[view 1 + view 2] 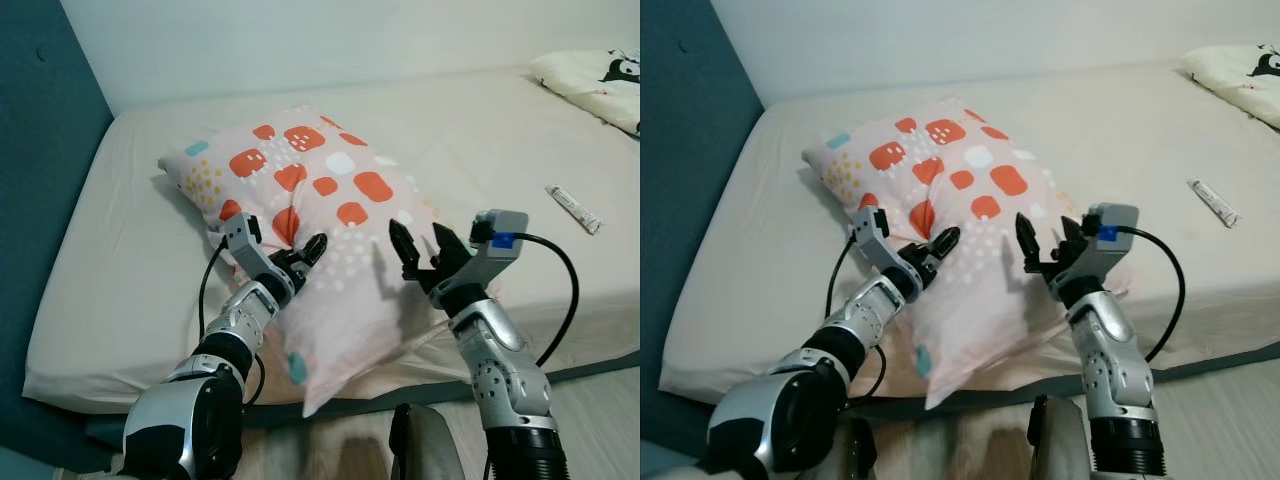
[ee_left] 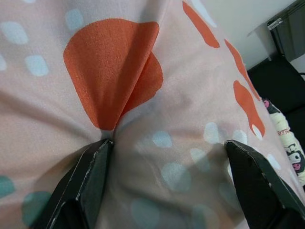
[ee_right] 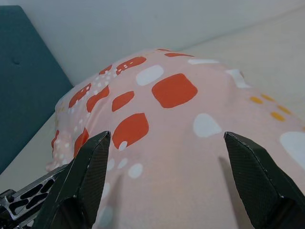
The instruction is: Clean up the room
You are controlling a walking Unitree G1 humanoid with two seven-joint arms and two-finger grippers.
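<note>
A pink pillow [image 1: 320, 190] with orange, white and teal patches lies on the beige bed [image 1: 480, 130], its near corner hanging over the front edge. My left gripper [image 1: 300, 256] is open and pressed against the pillow's left side; in the left wrist view the fabric [image 2: 157, 143] bulges between the spread fingers [image 2: 90, 181]. My right gripper [image 1: 422, 246] stands open at the pillow's right side, just above it. In the right wrist view the pillow [image 3: 167, 119] lies ahead between the wide fingers [image 3: 257, 181].
A small white tube [image 1: 574, 208] lies on the bed to the right. A white blanket with black cartoon print [image 1: 595, 80] sits at the far right corner. A teal headboard [image 1: 40, 150] runs along the left. Pale floor [image 1: 600, 400] shows below the bed.
</note>
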